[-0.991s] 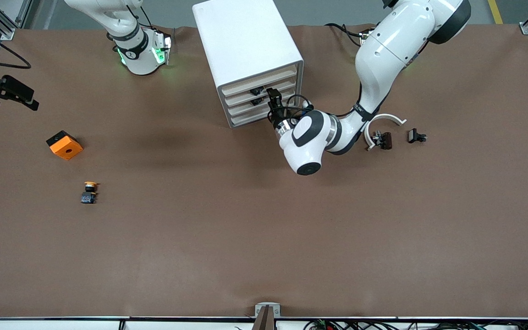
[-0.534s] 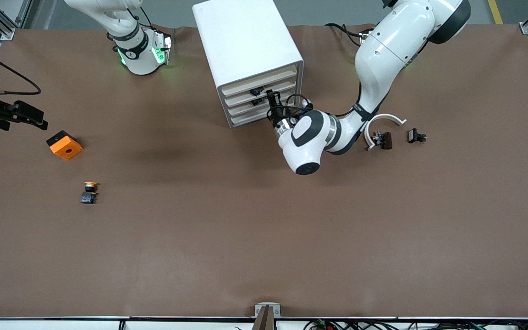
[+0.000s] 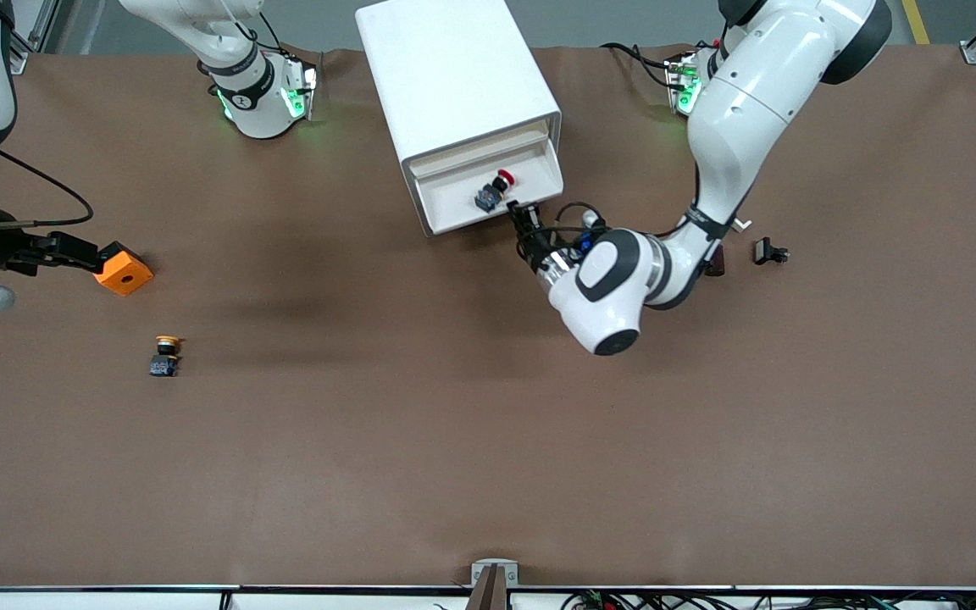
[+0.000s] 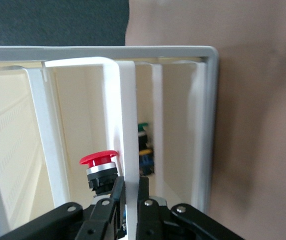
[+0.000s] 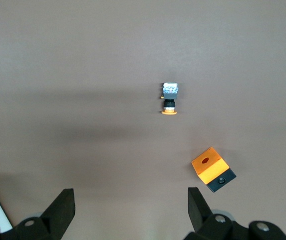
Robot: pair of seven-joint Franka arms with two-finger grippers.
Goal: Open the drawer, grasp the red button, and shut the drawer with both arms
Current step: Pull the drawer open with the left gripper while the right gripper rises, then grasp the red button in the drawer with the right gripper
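Observation:
The white cabinet stands between the arm bases. One drawer is pulled out toward the front camera. The red-capped button lies in it near the front edge. My left gripper is shut on the drawer's front wall, which also shows in the left wrist view pinched at the gripper, with the button right beside one finger. My right gripper is open and empty over the table at the right arm's end, beside the orange cube; it also shows in the right wrist view.
A yellow-orange capped button lies nearer the front camera than the orange cube; both show in the right wrist view, the button and the cube. A small black part lies on the table beside the left forearm. A green-capped part sits deeper in the cabinet.
The left gripper has pulled the drawer out toward the front camera, and the red button now shows. The right arm has moved in, its gripper now beside the orange cube.

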